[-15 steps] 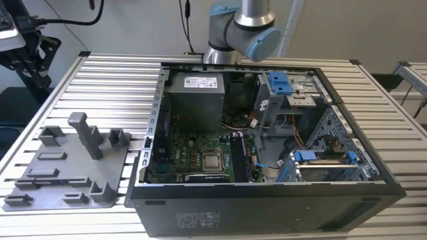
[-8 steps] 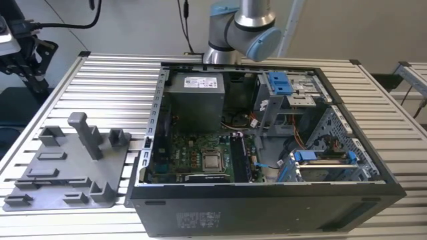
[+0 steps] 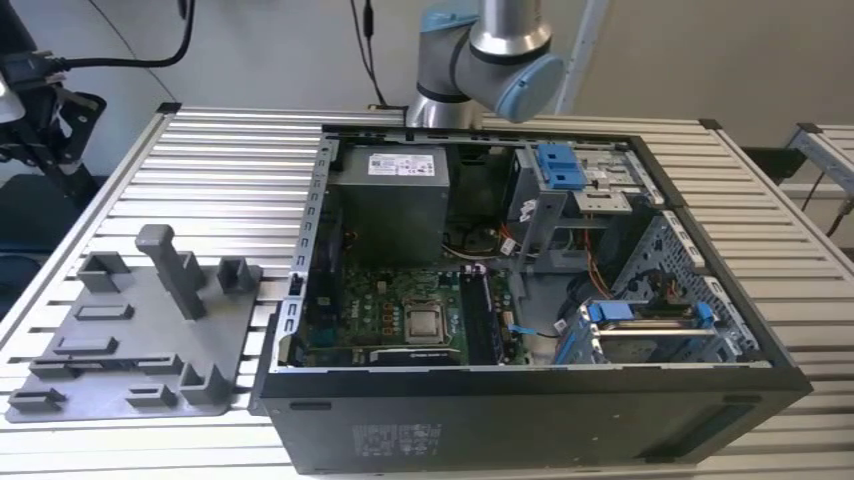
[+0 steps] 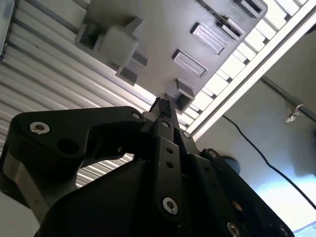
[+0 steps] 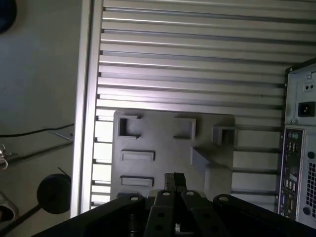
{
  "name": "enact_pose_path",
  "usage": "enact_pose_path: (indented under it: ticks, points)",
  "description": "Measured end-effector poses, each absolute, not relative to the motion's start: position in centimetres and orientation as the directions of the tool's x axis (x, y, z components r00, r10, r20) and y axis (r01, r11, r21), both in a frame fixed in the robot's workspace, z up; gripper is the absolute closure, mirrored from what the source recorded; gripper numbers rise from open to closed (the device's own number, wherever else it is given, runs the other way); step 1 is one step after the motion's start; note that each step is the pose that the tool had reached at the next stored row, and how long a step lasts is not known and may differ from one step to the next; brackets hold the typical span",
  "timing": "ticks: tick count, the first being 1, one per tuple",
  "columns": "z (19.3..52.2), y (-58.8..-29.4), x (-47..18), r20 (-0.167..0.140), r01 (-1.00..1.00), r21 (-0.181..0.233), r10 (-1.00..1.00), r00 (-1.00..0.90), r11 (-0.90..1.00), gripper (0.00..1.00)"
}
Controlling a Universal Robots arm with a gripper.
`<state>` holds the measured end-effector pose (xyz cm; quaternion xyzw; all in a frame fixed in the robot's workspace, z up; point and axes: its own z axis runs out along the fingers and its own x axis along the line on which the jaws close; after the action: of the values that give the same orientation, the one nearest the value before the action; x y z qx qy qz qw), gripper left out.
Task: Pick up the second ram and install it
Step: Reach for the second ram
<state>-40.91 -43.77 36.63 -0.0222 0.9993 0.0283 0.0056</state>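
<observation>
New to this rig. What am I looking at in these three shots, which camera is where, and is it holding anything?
It is one robot arm at a slatted metal table. The exterior view comes from a camera off the arm. It shows an open computer case lying on the table with its motherboard exposed. A grey holder tray sits beside the case, on the exterior view's left. The two wrist views come from cameras riding on the arm, looking past its black end effector. In both wrist views the end effector hangs over the grey holder tray. The first wrist view also takes in the case's rear panel. The end effector is holding nothing.
</observation>
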Motion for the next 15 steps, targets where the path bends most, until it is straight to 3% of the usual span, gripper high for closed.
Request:
enact_pose_path:
  ticks: [15]
  points:
    - [36.3,-47.2,-41.0,-0.012,-0.042,0.056,-0.041,-0.999,0.998,0.89]
